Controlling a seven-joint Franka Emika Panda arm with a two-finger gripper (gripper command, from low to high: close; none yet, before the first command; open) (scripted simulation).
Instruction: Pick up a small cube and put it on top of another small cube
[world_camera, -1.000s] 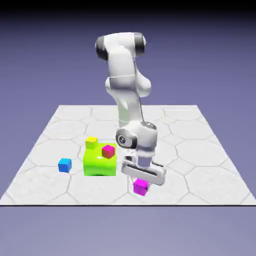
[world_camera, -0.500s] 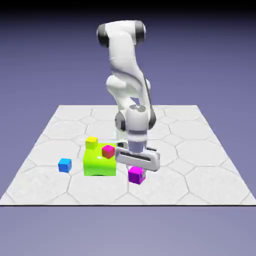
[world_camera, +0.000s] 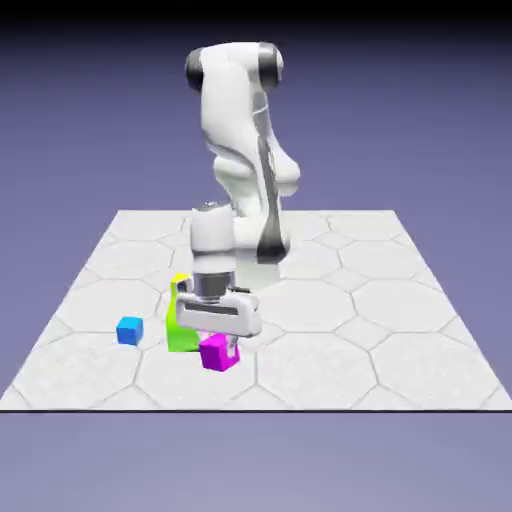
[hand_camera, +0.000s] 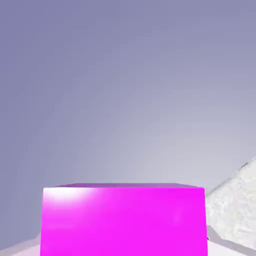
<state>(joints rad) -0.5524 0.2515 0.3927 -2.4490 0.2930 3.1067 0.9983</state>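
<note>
My jaws clenched on magenta cube, held clear above counter. Blue cube left, lime-green block between.

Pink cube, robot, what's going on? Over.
Gripper shut on magenta cube, carried above table. Blue cube waits, exterior view's left. Lime-green block beside the route.

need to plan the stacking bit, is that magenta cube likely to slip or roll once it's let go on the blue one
The magenta cube, held in the shut gripper, shows flat faces and sharp edges, so it probably won't roll. Its glossy sheen in the hand view hints it may be slippery. The blue cube looks about the same size, so an off-centre release could tip it off.
</note>
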